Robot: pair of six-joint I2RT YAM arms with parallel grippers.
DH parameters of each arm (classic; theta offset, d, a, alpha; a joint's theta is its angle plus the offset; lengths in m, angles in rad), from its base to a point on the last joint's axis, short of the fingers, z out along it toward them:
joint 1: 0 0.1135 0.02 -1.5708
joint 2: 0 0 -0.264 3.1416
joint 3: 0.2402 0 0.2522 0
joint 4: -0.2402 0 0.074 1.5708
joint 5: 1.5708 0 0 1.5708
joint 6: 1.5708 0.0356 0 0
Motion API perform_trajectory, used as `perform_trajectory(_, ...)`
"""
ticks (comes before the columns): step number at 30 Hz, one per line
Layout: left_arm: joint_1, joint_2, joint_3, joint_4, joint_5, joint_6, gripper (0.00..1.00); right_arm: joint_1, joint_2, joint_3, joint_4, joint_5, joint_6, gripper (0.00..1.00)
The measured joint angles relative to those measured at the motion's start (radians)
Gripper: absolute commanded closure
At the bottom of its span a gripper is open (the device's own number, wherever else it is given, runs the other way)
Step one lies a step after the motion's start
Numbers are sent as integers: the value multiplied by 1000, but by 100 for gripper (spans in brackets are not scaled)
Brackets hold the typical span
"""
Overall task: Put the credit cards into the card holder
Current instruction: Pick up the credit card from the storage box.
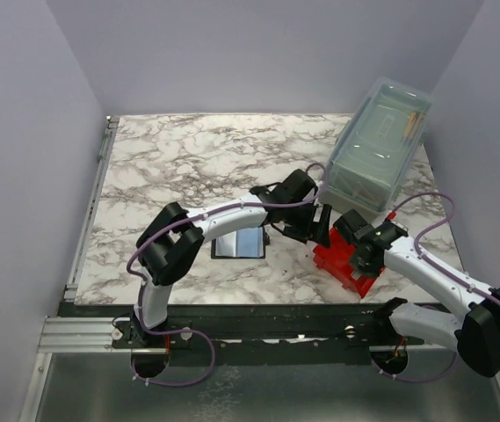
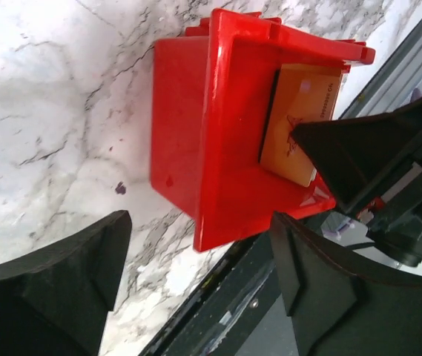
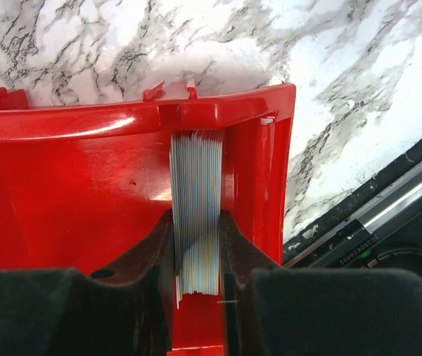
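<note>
The credit cards stand as a stack in the red bin [image 1: 342,259]. In the right wrist view I see the stack edge-on [image 3: 196,185], and my right gripper [image 3: 196,248] is shut on it, one finger on each side, inside the bin. In the left wrist view the orange-gold card face [image 2: 299,119] shows in the bin, with a right finger in front of it. My left gripper [image 2: 196,285] is open and empty, hovering beside the bin's left side [image 1: 315,227]. The black card holder [image 1: 239,245], with its blue-grey panel up, lies flat on the table left of the bin.
A clear lidded box [image 1: 377,145] stands at the back right, just behind the bin. The table's black front rail [image 1: 258,321] runs close to the bin's near side. Grey walls close in both sides.
</note>
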Motion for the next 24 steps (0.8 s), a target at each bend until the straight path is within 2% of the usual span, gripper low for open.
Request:
perform_trajectory(10,-43,117,64,3,-109,-19,49,0,2,-2,24,1,-26,89)
perform_trajectory(15,-50,153,154,-45,-174,6,63,0,17,-2,72,2,-45,89)
perform_trajectory(24,-10,165,202,-101,-214,60,67,0,66,8,217,26,-104,89)
